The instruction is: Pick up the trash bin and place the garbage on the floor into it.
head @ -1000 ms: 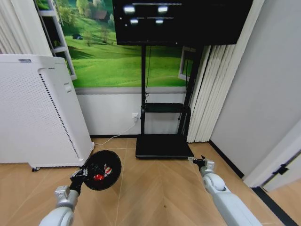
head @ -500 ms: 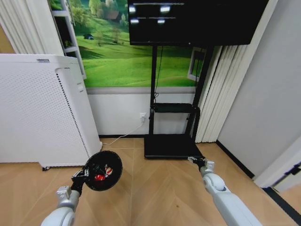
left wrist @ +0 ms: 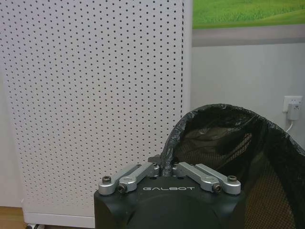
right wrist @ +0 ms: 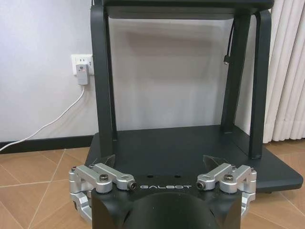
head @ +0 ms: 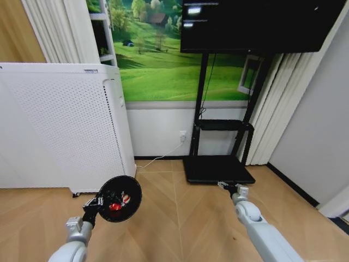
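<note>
Left gripper [head: 94, 203] has its jaws clamped on the rim of the trash bin [head: 119, 197], holding it off the floor [head: 185, 218], mouth tipped toward the head camera. Bin sits just in front of the white appliance [head: 71, 131], near its lower corner. Red-and-white garbage [head: 115, 204] visible inside the bin. In the left wrist view the jaws pinch the black liner edge of the bin [left wrist: 228, 157], with the appliance's perforated panel [left wrist: 95, 95] right behind. Right gripper [head: 229, 187] hangs with jaws spread open and empty, just in front of the black TV stand base [head: 217, 168]; wall socket [right wrist: 82, 65] and cable are to the left of the stand.
</note>
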